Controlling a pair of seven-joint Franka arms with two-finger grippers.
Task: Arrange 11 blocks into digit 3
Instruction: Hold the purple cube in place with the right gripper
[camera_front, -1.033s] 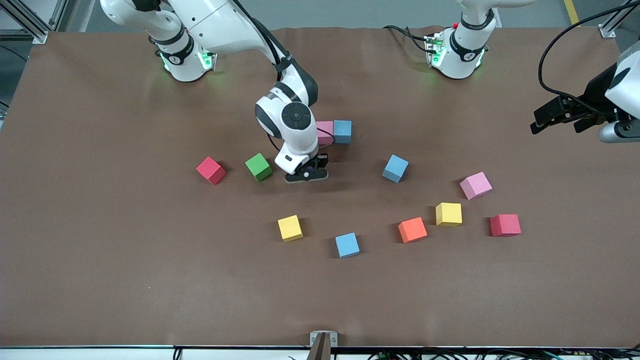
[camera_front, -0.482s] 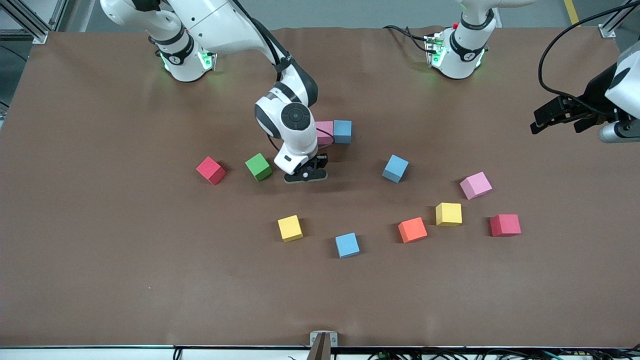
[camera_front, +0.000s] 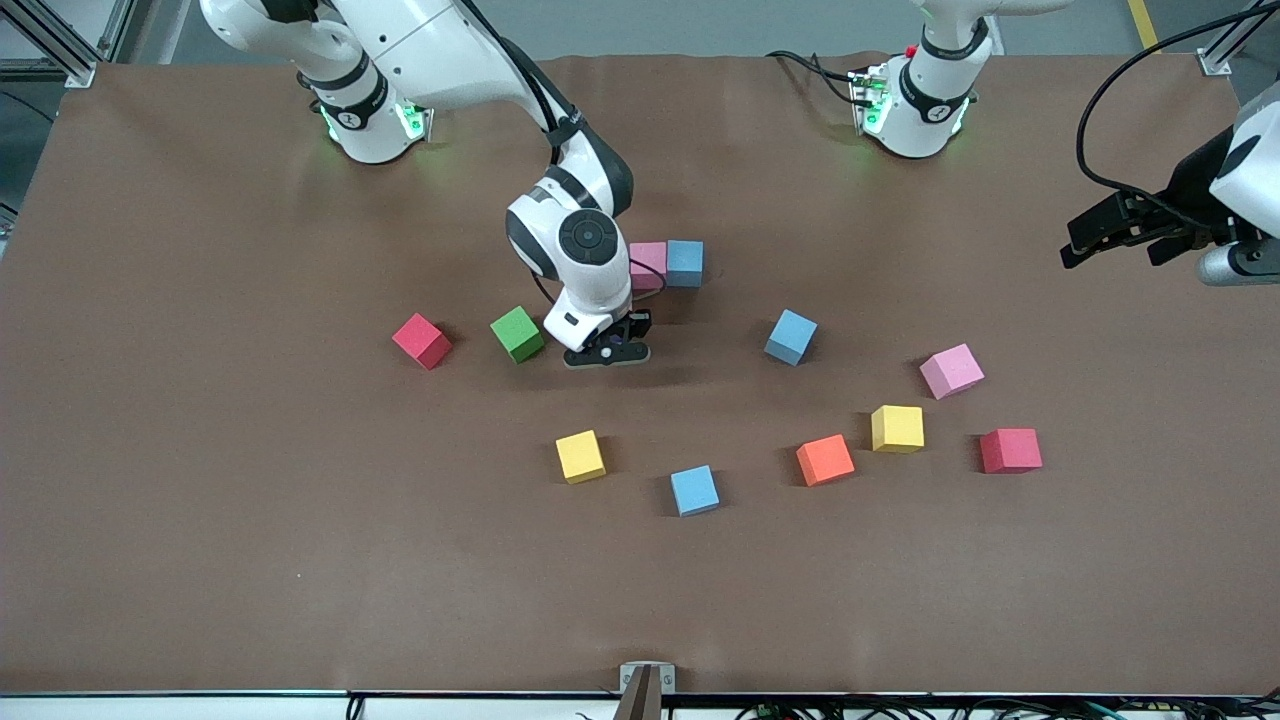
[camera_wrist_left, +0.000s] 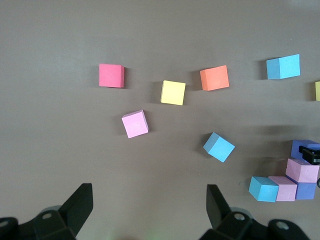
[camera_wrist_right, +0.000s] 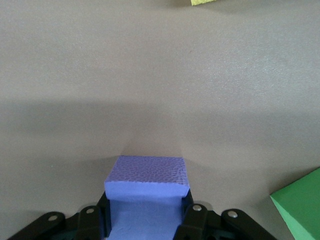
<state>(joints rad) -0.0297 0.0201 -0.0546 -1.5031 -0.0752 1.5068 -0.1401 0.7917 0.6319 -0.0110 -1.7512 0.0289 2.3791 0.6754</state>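
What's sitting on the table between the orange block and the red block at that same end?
One yellow block sits between the orange block and the red block, slightly farther from the front camera than both. The front view shows it.

Right pincer (camera_wrist_right: 145, 220) clamped on a purple block (camera_wrist_right: 146, 192), low over the brown bench (camera_wrist_right: 150, 75).

The purple block sits squarely between the two black fingers (camera_wrist_right: 192, 220), one pressing each side face, its pebbled top face turned up toward the camera and its front edge sticking out past the fingertips. A soft shadow spreads across the bench just ahead of the block. Off to one side, the corner of a green block (camera_wrist_right: 300, 202) pokes into the picture, close to the pincer but apart from the purple block. At the edge of the picture, well apart from both, a sliver of a yellow block (camera_wrist_right: 202, 2) just shows.
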